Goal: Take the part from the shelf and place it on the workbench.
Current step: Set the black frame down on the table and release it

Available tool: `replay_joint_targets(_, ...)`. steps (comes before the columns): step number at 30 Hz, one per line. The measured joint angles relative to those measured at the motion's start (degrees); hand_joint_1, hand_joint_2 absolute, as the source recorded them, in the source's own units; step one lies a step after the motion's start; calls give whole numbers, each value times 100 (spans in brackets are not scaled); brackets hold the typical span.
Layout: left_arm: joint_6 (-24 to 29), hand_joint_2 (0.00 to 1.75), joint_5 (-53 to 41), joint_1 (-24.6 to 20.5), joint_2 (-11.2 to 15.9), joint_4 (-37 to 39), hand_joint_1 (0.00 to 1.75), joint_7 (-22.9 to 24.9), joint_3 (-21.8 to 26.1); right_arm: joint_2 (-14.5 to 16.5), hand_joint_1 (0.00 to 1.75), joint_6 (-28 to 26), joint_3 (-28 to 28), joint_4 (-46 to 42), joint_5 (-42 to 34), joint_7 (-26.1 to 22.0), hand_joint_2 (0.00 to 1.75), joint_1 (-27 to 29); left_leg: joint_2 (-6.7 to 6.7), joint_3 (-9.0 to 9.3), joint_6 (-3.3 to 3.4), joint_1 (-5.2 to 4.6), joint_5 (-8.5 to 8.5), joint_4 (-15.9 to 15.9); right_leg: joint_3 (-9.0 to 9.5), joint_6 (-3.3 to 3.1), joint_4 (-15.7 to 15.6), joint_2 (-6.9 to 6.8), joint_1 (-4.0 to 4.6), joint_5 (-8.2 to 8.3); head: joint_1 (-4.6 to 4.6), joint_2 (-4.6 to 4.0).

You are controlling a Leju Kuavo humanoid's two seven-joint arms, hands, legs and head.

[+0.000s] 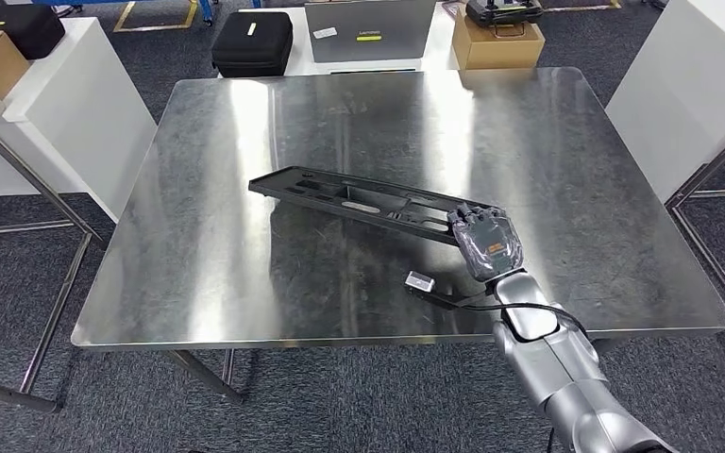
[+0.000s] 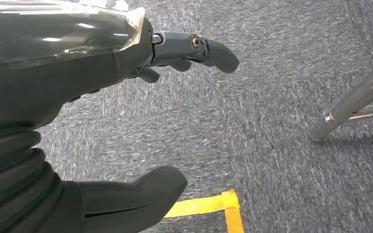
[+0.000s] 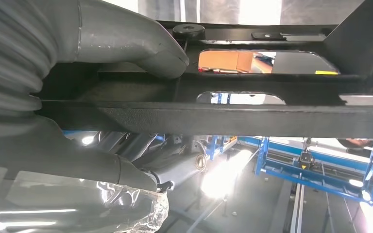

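Placing step: right hand [image 1: 487, 243] grips part [image 1: 359, 200] in the air above worktop [image 1: 245, 283]; next, lower it onto worktop. Left hand [image 2: 126, 58] empty, fingers apart.

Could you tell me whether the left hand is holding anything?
No, the left hand hangs over grey carpet with its fingers apart and nothing between them.

No writing can be read except "Lenovo" on the grey laptop lid. The small white label [image 1: 325, 33] on the grey laptop lid [image 1: 370, 30] seems printed, but it is too small to read.
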Motion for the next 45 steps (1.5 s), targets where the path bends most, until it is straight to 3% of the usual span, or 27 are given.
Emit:
replay_joint_targets(2, 14, 175, -1, -4, 11, 0, 0, -26, 0, 7, 175, 5, -3, -1, 0, 2, 175, -27, -4, 144, 56, -42, 32, -299, -17, 45, -8, 2, 16, 1, 2, 0)
replay_joint_targets(4, 26, 175, 0, -3, 17, 0, 0, -47, 2, 16, 175, 7, -4, -1, -1, 2, 175, -37, -3, 176, 121, -59, 47, -352, -22, 118, -30, 0, 21, 7, 0, 0)
replay_joint_targets(6, 31, 175, 0, -4, 17, 0, 0, -55, 4, 15, 175, 7, -8, -1, -2, 1, 175, -41, 4, 262, 206, -48, 114, -463, -87, 142, 106, -9, 31, -81, 24, -1)
replay_joint_targets(9, 33, 175, -1, -7, 9, 0, 0, -60, 4, 3, 175, 6, -11, 1, -2, 1, 175, -36, 8, 304, 268, -63, 156, -520, -586, 70, 1133, -16, 33, -516, 53, 0)
replay_joint_targets(11, 32, 175, -1, -2, 7, 0, 0, -60, 5, -2, 175, 6, -11, 2, -2, 1, 175, -18, 0, 299, 273, -76, 148, -510, -845, 97, 1610, -16, 32, -628, 58, 0)
replay_joint_targets(12, 22, 175, -1, 0, 4, 0, 0, -60, 6, -4, 175, 6, -11, 2, -3, 0, 175, -14, -8, 298, 270, -79, 143, -501, -813, 139, 1518, -16, 32, -551, 61, 0)
replay_joint_targets(14, -12, 175, -1, 1, -2, 0, 0, -66, 7, -11, 175, 6, -11, 2, -4, -7, 175, -14, -24, 297, 246, -81, 120, -466, -468, 226, 797, -20, 31, -241, 70, 0)
replay_joint_targets(16, -26, 175, -1, -3, -3, 0, 0, -88, 8, -10, 175, 4, -10, 1, -5, -16, 175, -20, -32, 264, 189, -109, 68, -389, -134, 206, 154, -24, 45, -20, 72, 0)
replay_joint_targets(18, -7, 175, -1, -1, -3, 0, 0, -126, 10, -6, 175, 2, -11, 1, -7, -19, 175, -22, -31, 232, 138, -130, 34, -339, -59, 123, 10, -21, 66, 21, 63, 0)
replay_joint_targets(21, 53, 175, -1, 2, 0, 0, 0, -161, 32, -12, 175, 2, -14, 1, -11, -27, 175, -27, -25, 167, 72, -97, -79, -204, -51, 37, -6, -13, 12, 45, 47, 0)
replay_joint_targets(22, 72, 175, -1, 1, 2, 0, 0, -162, 43, -12, 175, 2, -14, 1, -12, -30, 175, -28, -22, 72, 32, -79, -214, 0, -45, 10, -13, -12, -10, 52, 32, 0)
replay_joint_targets(24, 89, 175, -1, 0, 2, 0, 0, -166, 62, -8, 175, -1, -13, 2, -13, -34, 175, -26, -13, -261, -48, -41, -577, 703, -47, -18, -12, -11, -8, 50, 2, 0)
replay_joint_targets(26, 88, 175, 0, 4, 2, 0, 0, -171, 78, -6, 175, -5, -13, 10, -13, -35, 175, -24, -3, -533, -83, -15, -729, 1227, -51, -25, -10, -12, 1, 49, -2, 0)
replay_joint_targets(27, 88, 175, 1, 6, 1, 0, 0, -172, 84, -6, 175, -9, -12, 14, -13, -37, 175, -24, 0, -532, -80, -10, -645, 1200, -48, -25, -9, -11, 4, 49, -2, 0)
replay_joint_targets(28, 88, 175, 2, 7, 1, 0, 0, -172, 88, -6, 175, -14, -11, 16, -12, -39, 175, -25, 1, -414, -61, -9, -466, 943, -42, -24, -10, -9, 9, 48, -2, 0)
replay_joint_targets(30, 89, 175, 4, -1, 8, 0, 0, -172, 92, -4, 175, -30, -10, 17, -4, -39, 175, -34, 2, -22, 14, -24, -105, 149, -33, -20, -14, -4, 22, 49, 0, 0)
replay_joint_targets(32, 92, 175, 2, -8, 19, 0, 0, -174, 93, -3, 175, -50, -10, 16, 4, -30, 175, -50, 2, 192, 87, -66, 6, -295, -45, 5, -19, -2, 39, 53, 1, 0)
replay_joint_targets(34, 95, 175, 0, -7, 24, 0, 0, -176, 95, 4, 175, -64, -13, 4, -15, -45, 175, -54, 2, 216, 126, -101, 4, -349, -47, 63, -48, -5, 46, 63, -4, 0)
replay_joint_targets(38, 95, 175, -16, 0, 9, 0, 0, -174, 97, 5, 175, -74, -57, -98, -214, -203, 175, -22, -6, 290, 35, -127, 107, -478, 4, 32, -143, -14, 110, 106, 36, 0)
replay_joint_targets(45, 104, 175, -11, 15, 2, 0, 0, -174, 101, 4, 175, -68, -88, -115, -118, -246, 175, -22, -19, 266, 167, -218, 107, -461, -8, 113, -166, -18, 82, 132, 41, 0)
